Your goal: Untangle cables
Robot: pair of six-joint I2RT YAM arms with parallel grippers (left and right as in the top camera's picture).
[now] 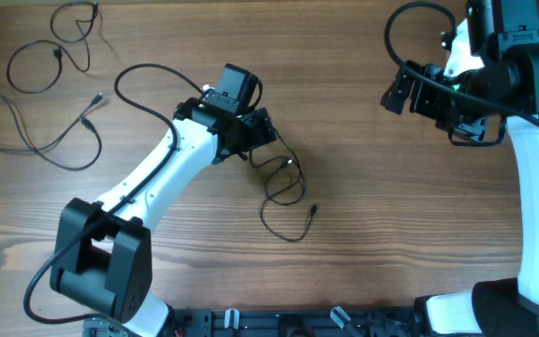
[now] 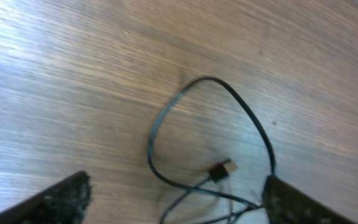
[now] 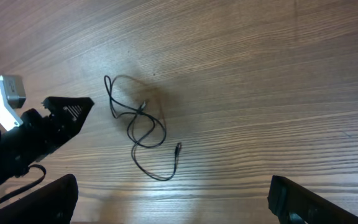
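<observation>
My left hand [image 2: 176, 199] hangs open astride the looped cable [image 2: 211, 79] mid desk [image 1: 391, 234], ready to pinch it. My right hand [image 3: 169, 199] hovers open, keeping clear.

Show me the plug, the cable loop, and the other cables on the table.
plug [image 2: 221, 170], left wrist view, middle of its body.
cable loop [image 2: 211, 78], left wrist view, top of the bend.
other cables [image 1: 89, 120], overhead view, a plug end.

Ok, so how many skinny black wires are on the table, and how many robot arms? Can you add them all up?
Thin black cables: 3 (middle cable, top-left cable, far-left cable)
Robot arms: 2 (left arm, right arm)
Total: 5
</observation>
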